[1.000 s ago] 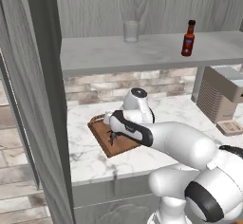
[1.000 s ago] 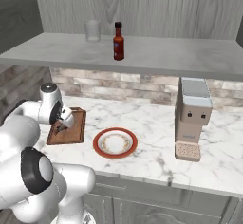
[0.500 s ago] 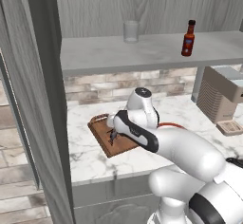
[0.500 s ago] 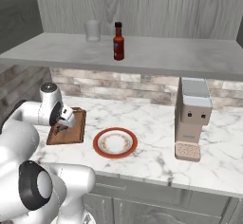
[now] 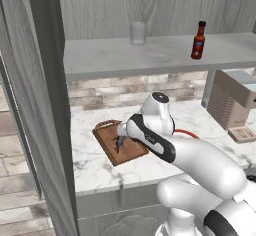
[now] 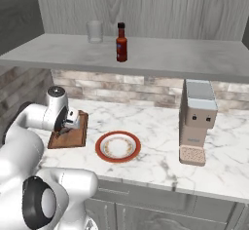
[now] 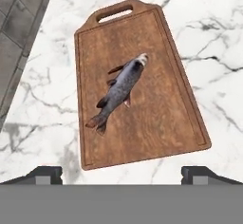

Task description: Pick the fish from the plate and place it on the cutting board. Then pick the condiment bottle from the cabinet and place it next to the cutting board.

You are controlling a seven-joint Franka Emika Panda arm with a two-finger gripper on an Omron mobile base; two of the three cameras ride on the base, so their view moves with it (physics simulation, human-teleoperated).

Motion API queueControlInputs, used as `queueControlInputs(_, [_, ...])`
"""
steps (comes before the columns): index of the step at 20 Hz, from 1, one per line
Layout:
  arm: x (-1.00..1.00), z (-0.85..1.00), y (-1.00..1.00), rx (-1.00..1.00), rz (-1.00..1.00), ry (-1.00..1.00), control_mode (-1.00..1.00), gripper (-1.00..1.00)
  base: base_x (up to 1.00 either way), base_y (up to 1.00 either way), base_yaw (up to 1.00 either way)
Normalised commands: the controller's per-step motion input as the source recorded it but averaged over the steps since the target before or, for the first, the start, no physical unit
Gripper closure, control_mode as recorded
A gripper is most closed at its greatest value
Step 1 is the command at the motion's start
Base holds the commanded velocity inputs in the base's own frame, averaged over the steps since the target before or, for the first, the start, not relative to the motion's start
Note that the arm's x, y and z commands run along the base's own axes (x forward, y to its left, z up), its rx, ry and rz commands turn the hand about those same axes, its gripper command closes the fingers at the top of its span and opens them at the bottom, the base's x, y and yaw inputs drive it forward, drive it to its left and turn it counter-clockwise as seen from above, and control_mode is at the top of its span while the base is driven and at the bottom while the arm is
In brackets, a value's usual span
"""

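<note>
Since a second ago the white arm has lifted slightly off the board; nothing else has shifted. Two-finger gripper [image 7: 121, 173] hangs above the rectangular brown wooden cutting board [image 7: 156, 123], fingers spread wide, holding nothing, touching nothing. Small dark grey fish [image 7: 118, 93] lies diagonally at the board's middle, head toward the handle cut-out end. Board sits near the left end of the marble counter [image 6: 160, 161]. Round plate with orange-red rim [image 6: 118, 146] lies just right of it, apart. Dark red-brown condiment bottle [image 5: 198, 40] stands upright on the pale grey cabinet's shelf [image 5: 115, 57], well apart from a clear glass [image 5: 138, 33].
</note>
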Motion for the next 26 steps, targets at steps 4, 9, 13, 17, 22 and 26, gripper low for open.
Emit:
queueControlInputs(4, [0.00, 0.08, -0.03, 0.00, 0.24, -0.07, -1.00, -1.00, 0.00, 0.00, 0.00])
queueControlInputs(9, [0.00, 0.08, 0.00, 0.00, 0.26, -0.08, -1.00, -1.00, 0.00, 0.00, 0.00])
queueControlInputs(13, [0.00, 0.09, 0.00, 0.00, 0.27, -0.07, -1.00, -1.00, 0.00, 0.00, 0.00])
queueControlInputs(17, [0.00, 0.06, 0.00, 0.00, 0.28, -0.08, -1.00, -1.00, 0.00, 0.00, 0.00])
queueControlInputs(22, [0.00, 0.04, 0.00, 0.00, 0.28, -0.09, -1.00, -1.00, 0.00, 0.00, 0.00])
queueControlInputs(26, [0.00, 0.02, 0.00, 0.00, 0.28, -0.11, -1.00, -1.00, 0.00, 0.00, 0.00])
